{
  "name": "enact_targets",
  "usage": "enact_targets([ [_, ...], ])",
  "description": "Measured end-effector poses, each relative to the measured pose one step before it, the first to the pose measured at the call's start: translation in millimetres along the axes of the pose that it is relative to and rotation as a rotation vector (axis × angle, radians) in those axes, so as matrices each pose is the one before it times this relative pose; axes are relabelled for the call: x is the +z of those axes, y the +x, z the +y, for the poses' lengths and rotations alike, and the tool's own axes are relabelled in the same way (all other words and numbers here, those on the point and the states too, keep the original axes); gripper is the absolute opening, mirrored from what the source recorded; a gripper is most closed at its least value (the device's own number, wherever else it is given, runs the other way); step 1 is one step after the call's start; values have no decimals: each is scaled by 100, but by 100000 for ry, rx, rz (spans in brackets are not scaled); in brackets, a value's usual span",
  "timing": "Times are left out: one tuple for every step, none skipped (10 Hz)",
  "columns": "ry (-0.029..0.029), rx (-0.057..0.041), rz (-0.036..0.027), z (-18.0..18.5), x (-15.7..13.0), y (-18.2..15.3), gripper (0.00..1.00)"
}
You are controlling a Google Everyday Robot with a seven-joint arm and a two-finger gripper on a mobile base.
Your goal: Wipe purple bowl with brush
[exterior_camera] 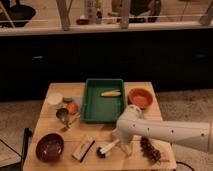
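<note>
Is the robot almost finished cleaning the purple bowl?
Not yet. Nothing looks done: the purple bowl sits untouched at the table's front left. In hand: the open end effector is down at the brush, which lies on the table, not lifted. Left: grab the brush, carry it to the bowl, wipe.

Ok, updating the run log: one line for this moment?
gripper: open, at brush handle | brush: lying flat | purple bowl: untouched
</note>
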Motion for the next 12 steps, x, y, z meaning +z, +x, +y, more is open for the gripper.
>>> enact_targets([
  [-37,68,-182,-23,40,-4,80],
  [-23,154,-178,-22,60,4,80],
  [-33,281,-318,-4,68,-2,80],
  [5,676,-991,97,85,-3,80],
  [11,-171,-16,-51,-49,-46,80],
  [-4,58,-22,24,-53,10,80],
  [-66,48,-12,13,-10,11,80],
  [-131,445,-497,28,82,-10,80],
  [-123,290,-266,98,24,12,80],
  [-204,-279,42,-27,-62,-58,80],
  [7,28,11,28,-47,10,80],
  [-14,0,-4,-21,-7,0,80],
])
